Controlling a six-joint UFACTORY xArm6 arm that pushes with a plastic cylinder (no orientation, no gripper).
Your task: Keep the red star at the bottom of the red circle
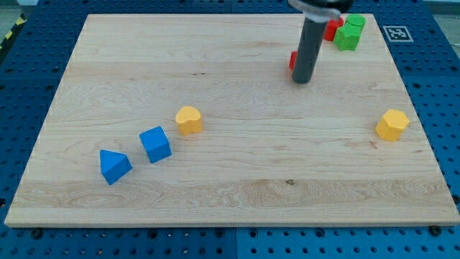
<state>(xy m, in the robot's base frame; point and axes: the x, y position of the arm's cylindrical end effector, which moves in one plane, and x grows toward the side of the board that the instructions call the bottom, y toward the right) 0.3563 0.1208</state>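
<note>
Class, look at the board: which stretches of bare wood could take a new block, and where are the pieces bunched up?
Free: the middle, between the yellow block and the second yellow block; the view's top left; the bottom strip right of the blue triangle and blue cube. Crowded: the top right, where my tip hides a red block near another red block and green block.

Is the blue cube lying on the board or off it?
On it: the blue cube rests flat on the wooden board, well inside its edges.

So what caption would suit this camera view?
My tip hides most of a red block near the board's top.
</note>
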